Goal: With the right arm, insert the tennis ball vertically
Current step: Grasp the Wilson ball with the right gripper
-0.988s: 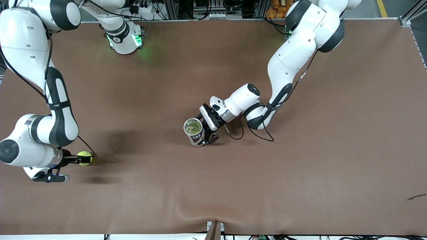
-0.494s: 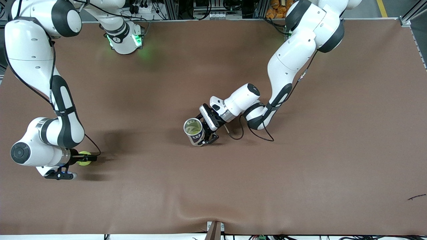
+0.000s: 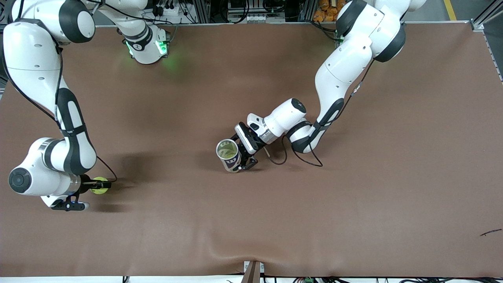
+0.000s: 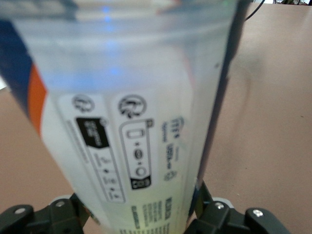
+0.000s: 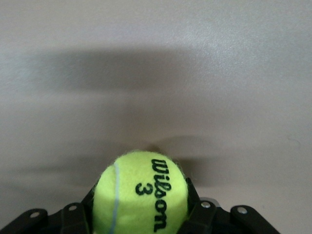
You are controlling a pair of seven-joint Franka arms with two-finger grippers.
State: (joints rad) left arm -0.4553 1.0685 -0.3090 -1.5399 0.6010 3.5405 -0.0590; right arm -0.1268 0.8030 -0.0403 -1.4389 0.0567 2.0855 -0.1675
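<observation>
Can: clear plastic tube (image 4: 136, 97) with printed label, navy and orange patches at one edge, fills most of the frame
Left end effector (image 4: 141, 217): black fingers clamped either side of the tube
Tabletop (image 4: 273, 122): brown, around the tube

Only clear print I've got is on the tennis ball (image 5: 141, 192) in my right wrist view: "Wilson" in black, with a "3" beside it. The clear can (image 4: 131, 112) filling my left wrist view has a label with a few icons, a small black box and lines of tiny print, but I can't read any of it. From the front camera the can's side shows a white mark on a dark band, also not legible.
</observation>
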